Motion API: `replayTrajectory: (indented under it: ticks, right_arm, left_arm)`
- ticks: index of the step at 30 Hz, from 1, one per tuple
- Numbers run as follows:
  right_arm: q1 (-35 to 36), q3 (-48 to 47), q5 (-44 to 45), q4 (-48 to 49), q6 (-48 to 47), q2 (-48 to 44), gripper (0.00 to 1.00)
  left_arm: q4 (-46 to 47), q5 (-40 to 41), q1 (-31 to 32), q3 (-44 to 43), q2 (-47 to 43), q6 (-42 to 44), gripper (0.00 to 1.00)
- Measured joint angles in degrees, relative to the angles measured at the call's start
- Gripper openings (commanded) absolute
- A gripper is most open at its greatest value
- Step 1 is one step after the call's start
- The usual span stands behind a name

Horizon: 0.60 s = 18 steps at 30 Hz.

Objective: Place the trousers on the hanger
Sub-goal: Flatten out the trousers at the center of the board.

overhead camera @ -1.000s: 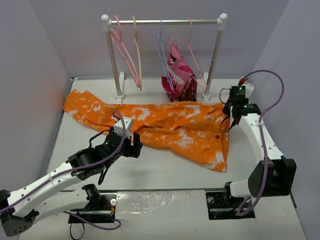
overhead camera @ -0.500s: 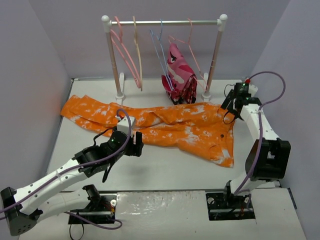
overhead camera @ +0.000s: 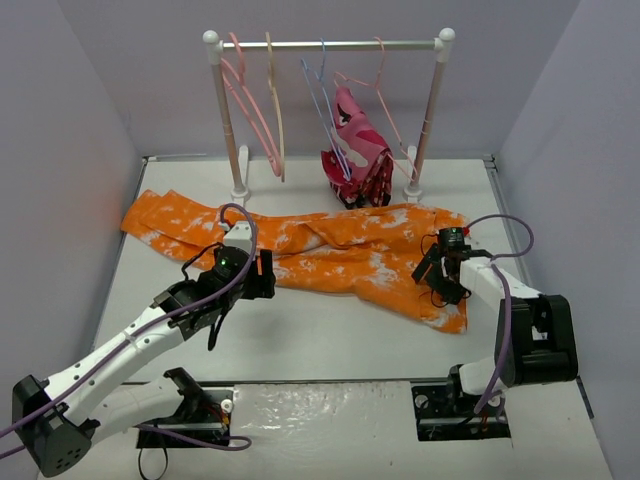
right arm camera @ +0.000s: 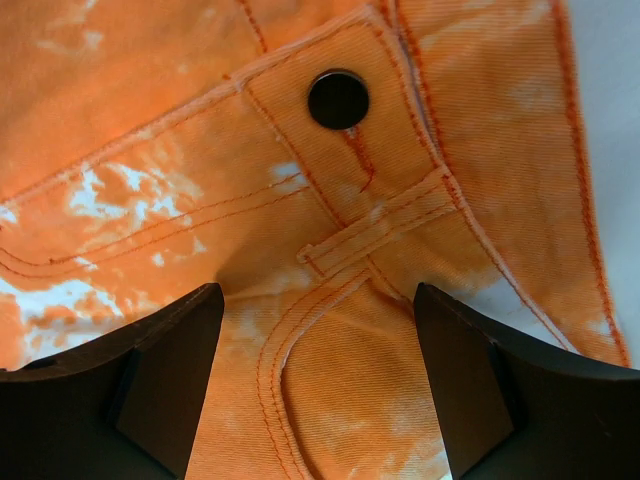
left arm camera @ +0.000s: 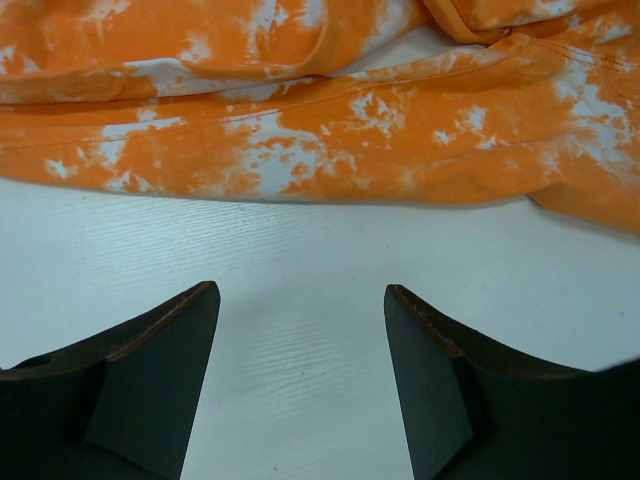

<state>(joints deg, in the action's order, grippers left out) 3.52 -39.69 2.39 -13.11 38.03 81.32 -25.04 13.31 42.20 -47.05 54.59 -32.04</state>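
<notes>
Right tool (right arm camera: 315, 300) spread over trousers (right arm camera: 150, 120) waistband; wrist view crops the legs.

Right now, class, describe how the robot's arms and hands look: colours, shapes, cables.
The left arm and right arm have white links, black joints and a looping purple cable. The left hand and right hand each carry two dark, blocky fingers.
</notes>
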Motion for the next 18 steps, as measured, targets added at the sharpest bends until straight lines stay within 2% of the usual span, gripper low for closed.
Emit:
replayTrajectory:
  ticks: [3, 13, 18]
  right_arm:
    - [-1.88, -0.17, -0.33, 1.52, 1.55, 0.46, 0.72]
    - [-16.93, -4.55, 0.42, 7.28, 5.48, 6.22, 0.72]
    - [-18.80, -7.16, 3.68, 7.48, 5.13, 6.67, 0.72]
  left_arm:
    - [-0.10, -0.33, -2.00, 0.00, 0.10, -0.49, 0.63]
    - [-4.92, -0.71, -10.06, 0.04, -0.31, -4.08, 0.64]
    - [-7.68, -0.87, -14.38, 0.04, -1.18, -5.75, 0.64]
